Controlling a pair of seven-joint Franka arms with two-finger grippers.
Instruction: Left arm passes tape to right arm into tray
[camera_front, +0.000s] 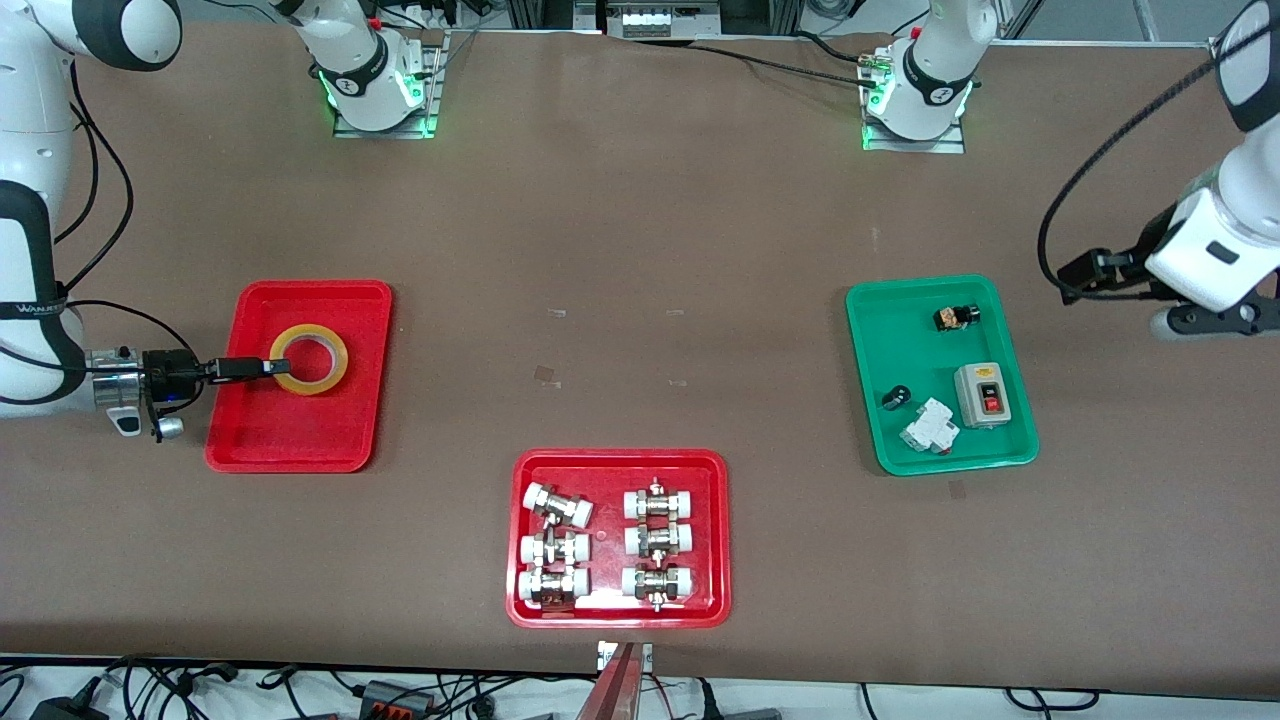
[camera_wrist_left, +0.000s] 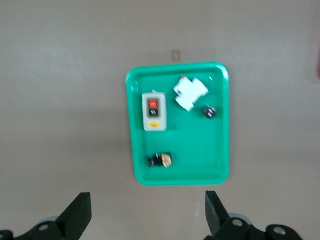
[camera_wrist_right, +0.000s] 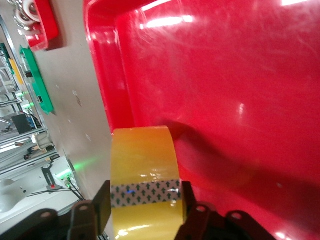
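The yellow tape sits at a tilt over the plain red tray, toward the right arm's end of the table. My right gripper reaches in level from the tray's outer side and is opening at the roll's rim. In the right wrist view the tape sits between the two fingers, over the tray floor. I cannot tell whether the roll rests on the floor. My left gripper is open and empty, up over the table beside the green tray; its jaws stand wide apart in the left wrist view.
A red tray of metal fittings sits near the front edge at mid-table. A green tray holds a grey switch box, a white breaker and small parts; it also shows in the left wrist view.
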